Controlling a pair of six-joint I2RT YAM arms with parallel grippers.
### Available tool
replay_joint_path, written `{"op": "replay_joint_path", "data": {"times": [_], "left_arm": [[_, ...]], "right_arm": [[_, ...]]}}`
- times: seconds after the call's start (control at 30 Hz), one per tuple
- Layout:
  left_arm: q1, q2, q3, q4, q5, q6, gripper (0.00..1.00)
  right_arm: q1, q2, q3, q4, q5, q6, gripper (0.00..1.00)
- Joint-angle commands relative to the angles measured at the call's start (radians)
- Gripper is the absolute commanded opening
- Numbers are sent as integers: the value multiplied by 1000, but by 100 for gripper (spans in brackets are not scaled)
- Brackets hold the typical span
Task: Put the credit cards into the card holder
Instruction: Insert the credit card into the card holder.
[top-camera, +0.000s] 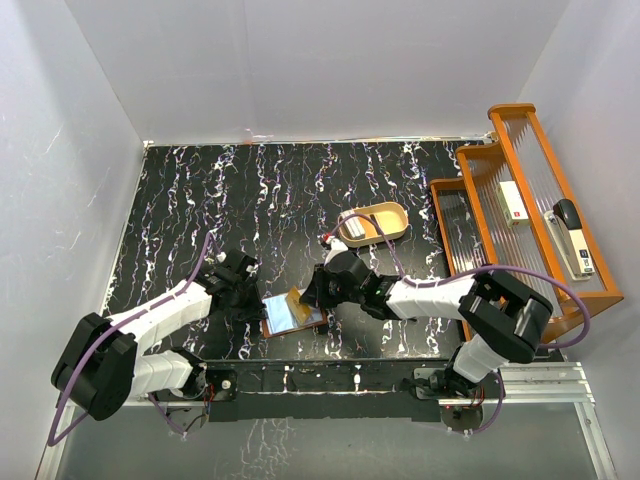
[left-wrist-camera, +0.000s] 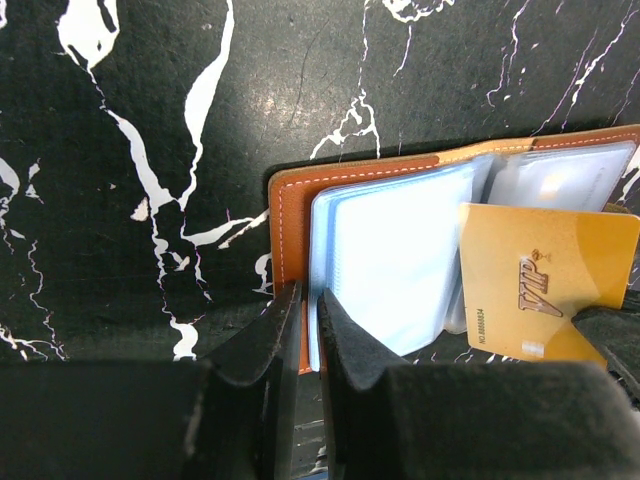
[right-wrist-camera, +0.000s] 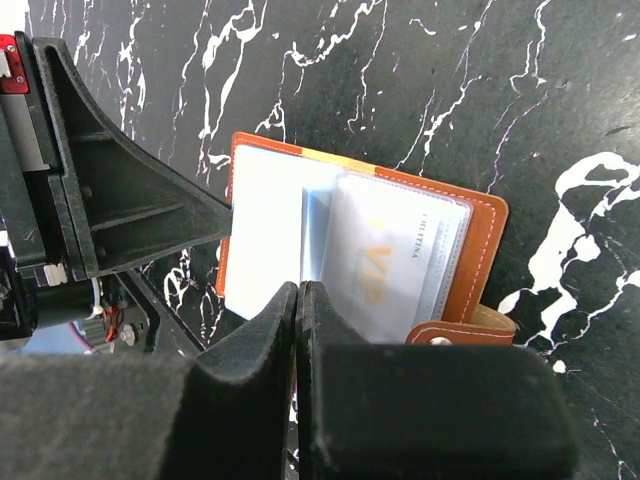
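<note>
Showing the card holder (top-camera: 292, 312) lying open on the desk (top-camera: 200, 200) between both arms. The left jaws are closed at the edge of its clear sleeves, and the right jaws are closed flat on a gold card (left-wrist-camera: 545, 280) at a clear sleeve. The card looks light, stiff and slick, so a corner grip suits it; the soft sleeves will likely buckle.

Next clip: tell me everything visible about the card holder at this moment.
The card holder is a small tan-brown leather bifold with pale edge stitching and a snap tab. It lies open on the black marbled table, near the front edge between the arms, showing clear bluish plastic sleeves. The left gripper is closed at the edge of the sleeves. A gold card, held by the right gripper, sits among the sleeves; whether it is pocketed is unclear.
</note>
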Motion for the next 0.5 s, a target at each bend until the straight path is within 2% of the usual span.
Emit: {"op": "replay_joint_path", "data": {"times": [0.0, 0.47], "left_arm": [[5, 0, -17, -20, -12, 2, 11], [5, -2, -27, 0, 14, -7, 12]], "right_arm": [[6, 7, -15, 92, -21, 13, 0], [5, 49, -38, 151, 9, 22, 1]]}}
